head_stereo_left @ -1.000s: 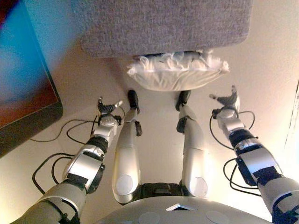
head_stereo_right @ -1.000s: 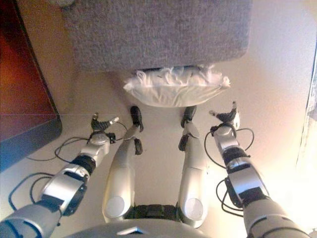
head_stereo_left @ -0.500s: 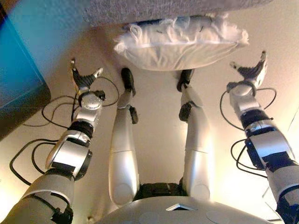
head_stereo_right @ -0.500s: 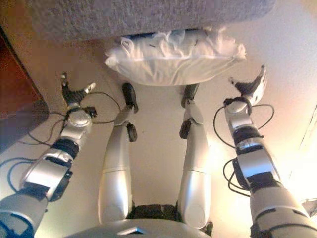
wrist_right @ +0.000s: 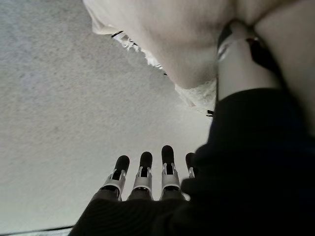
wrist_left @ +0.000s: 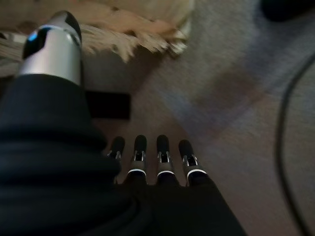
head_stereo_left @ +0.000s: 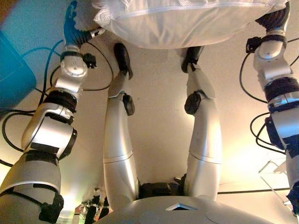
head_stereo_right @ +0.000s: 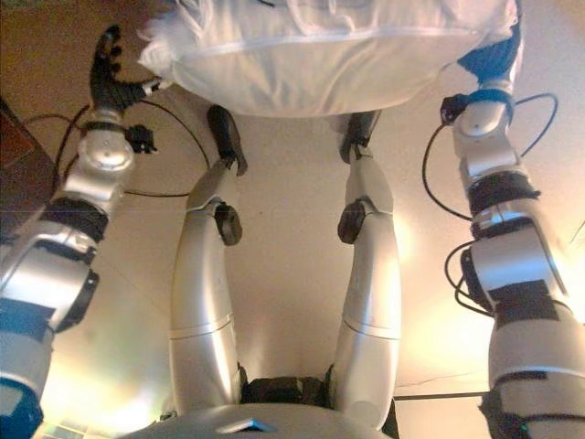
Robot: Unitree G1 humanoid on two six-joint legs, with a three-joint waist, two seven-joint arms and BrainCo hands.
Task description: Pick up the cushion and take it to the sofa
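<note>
- Left eye view: white cushion (head_stereo_left: 187, 21) lies on the floor (head_stereo_left: 159, 116) at the top of the frame, long axis running left to right across the robot's front. Left hand (head_stereo_left: 71, 23) sits at the cushion's left end, thumb toward its corner; right hand (head_stereo_left: 275, 18) is at the right end, fingers hidden behind the cushion's edge.
- Right eye view: same layout. Left hand (head_stereo_right: 108, 73) shows more fully here, fingers extended upward and apart, just beside the cushion's left corner; contact cannot be told. Right hand (head_stereo_right: 494, 59) is partly covered by the cushion's right corner.
- Left wrist view: left hand (wrist_left: 147, 162) has its fingers straight in a row, holding nothing, over grey carpet-like floor; thumb (wrist_left: 54, 49) points toward the cushion's frilled edge (wrist_left: 123, 29), near it.
- Right wrist view: right hand (wrist_right: 142, 179) has its fingers straight and side by side, nothing between them; thumb (wrist_right: 241, 59) lies against the cushion's pale underside, pressing into the fabric.
</note>
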